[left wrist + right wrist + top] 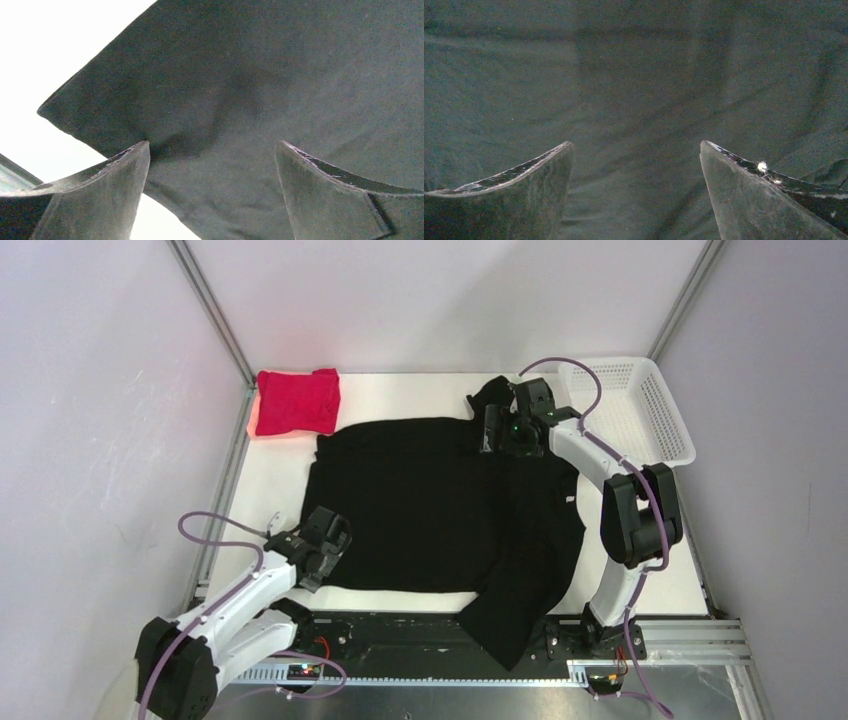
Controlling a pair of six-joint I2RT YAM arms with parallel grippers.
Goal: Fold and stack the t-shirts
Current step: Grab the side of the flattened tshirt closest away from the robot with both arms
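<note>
The large black t-shirt (430, 505) lies spread over the middle of the white table, one sleeve hanging over the near edge. The crimson-red t-shirt (297, 400) lies folded at the far left corner. My left gripper (322, 562) is open over the black shirt's near left corner; in the left wrist view the black cloth (250, 100) lies between and under the spread fingers (115, 185). My right gripper (492, 428) is open over the shirt's far right part, near a bunched sleeve. The right wrist view shows only black cloth (634, 100) between its spread fingers (744, 190).
A white plastic mesh basket (655, 410) stands at the far right corner. Metal frame posts rise at both far corners. The table's near edge has a black rail (400, 635) by the arm bases.
</note>
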